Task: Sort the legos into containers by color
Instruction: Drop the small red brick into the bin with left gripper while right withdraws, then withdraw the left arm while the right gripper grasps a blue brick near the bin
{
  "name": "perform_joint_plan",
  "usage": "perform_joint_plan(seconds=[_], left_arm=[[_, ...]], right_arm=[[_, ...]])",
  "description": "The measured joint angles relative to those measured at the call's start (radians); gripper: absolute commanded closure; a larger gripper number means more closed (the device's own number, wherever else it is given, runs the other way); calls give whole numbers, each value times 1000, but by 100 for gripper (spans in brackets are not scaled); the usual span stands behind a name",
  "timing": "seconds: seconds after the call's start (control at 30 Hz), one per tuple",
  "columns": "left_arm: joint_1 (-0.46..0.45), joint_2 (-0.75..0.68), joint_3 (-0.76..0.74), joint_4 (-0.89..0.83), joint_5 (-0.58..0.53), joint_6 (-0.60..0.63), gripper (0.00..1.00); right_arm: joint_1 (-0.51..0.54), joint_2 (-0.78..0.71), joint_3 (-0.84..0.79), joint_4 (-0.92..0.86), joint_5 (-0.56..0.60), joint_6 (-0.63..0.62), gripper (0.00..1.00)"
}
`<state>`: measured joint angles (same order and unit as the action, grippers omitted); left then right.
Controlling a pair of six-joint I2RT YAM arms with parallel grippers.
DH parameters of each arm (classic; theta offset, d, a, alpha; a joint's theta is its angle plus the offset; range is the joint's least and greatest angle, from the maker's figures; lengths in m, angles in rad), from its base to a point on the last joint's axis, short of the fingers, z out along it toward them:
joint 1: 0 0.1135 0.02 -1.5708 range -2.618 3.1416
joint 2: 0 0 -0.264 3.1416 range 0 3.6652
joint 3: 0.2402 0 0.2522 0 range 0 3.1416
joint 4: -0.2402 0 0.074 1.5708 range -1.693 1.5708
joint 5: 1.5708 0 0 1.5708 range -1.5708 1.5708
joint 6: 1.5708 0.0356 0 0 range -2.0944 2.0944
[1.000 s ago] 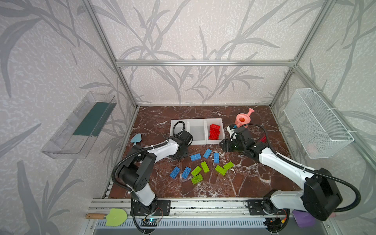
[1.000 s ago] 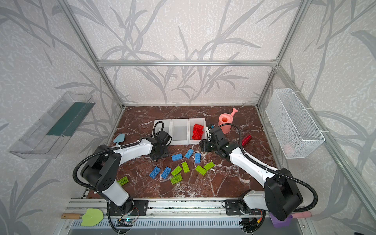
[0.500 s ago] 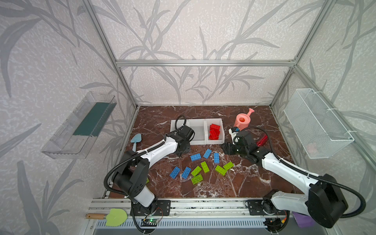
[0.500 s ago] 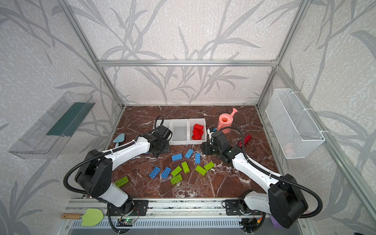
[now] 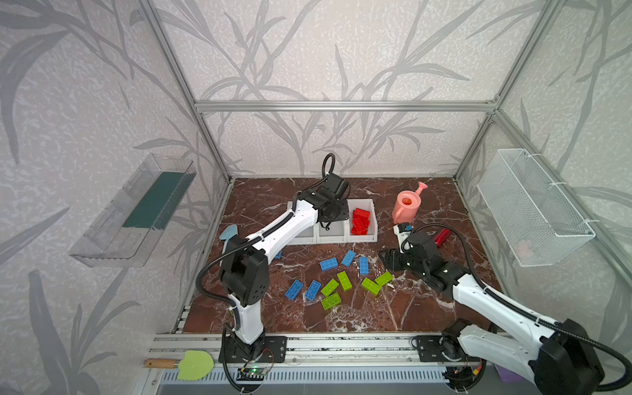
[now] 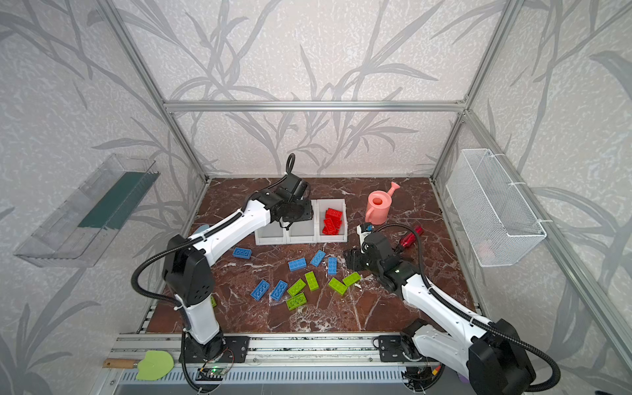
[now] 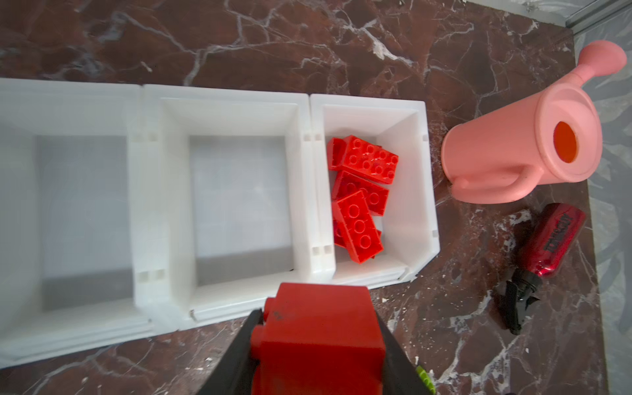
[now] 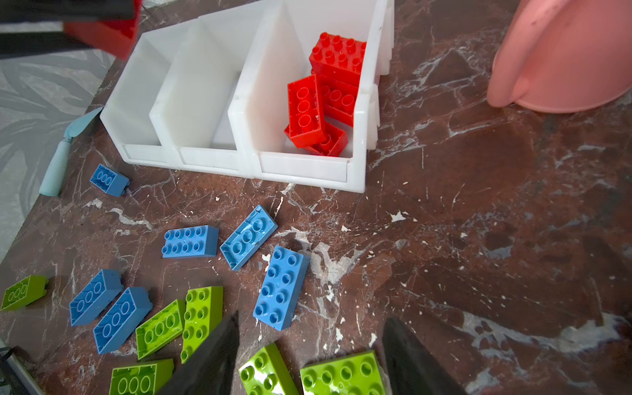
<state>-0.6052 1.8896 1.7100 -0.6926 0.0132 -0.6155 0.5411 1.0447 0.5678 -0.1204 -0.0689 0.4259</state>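
The legos [image 8: 280,287] are smooth moulded plastic with a mild sheen, the red lego [image 7: 318,342] faintly scuffed. The containers [image 7: 225,99] are matt, slightly translucent white plastic. The table [image 7: 307,41] looks like polished white-veined marble, and at three o'clock of the containers the watering can [image 7: 506,154] is matt pink plastic and the bottle [image 7: 554,239] glossy metallic red.

Unreadable black lettering on the dark red bottle [image 7: 551,239]

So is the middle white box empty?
Empty. The left wrist view shows only the bare white floor of the middle box; the red bricks lie in the box beside it.
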Motion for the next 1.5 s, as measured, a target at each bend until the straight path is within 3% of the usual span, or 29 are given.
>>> perform_joint_plan(seconds=[0.23, 0.6, 0.7, 0.87, 1.07, 1.23, 1.5], left_arm=[[-8, 243, 267, -47, 64, 23, 59], [-8, 499, 588, -141, 85, 41, 54], [-8, 522, 611, -161, 85, 42, 49], [-8, 525, 614, -175, 82, 58, 26], [-9, 520, 613, -179, 74, 66, 21], [-15, 407, 460, -150, 53, 64, 20], [-24, -63, -36, -2, 25, 35, 19]], right_arm=[[0, -37, -13, -43, 2, -6, 31], [1, -60, -28, -79, 24, -7, 31], [1, -60, -28, -87, 24, -6, 29], [2, -56, -28, -93, 24, -6, 26], [29, -21, -22, -132, 48, -3, 23], [97, 32, 15, -168, 104, 15, 23], [219, 213, 137, -208, 190, 73, 24]])
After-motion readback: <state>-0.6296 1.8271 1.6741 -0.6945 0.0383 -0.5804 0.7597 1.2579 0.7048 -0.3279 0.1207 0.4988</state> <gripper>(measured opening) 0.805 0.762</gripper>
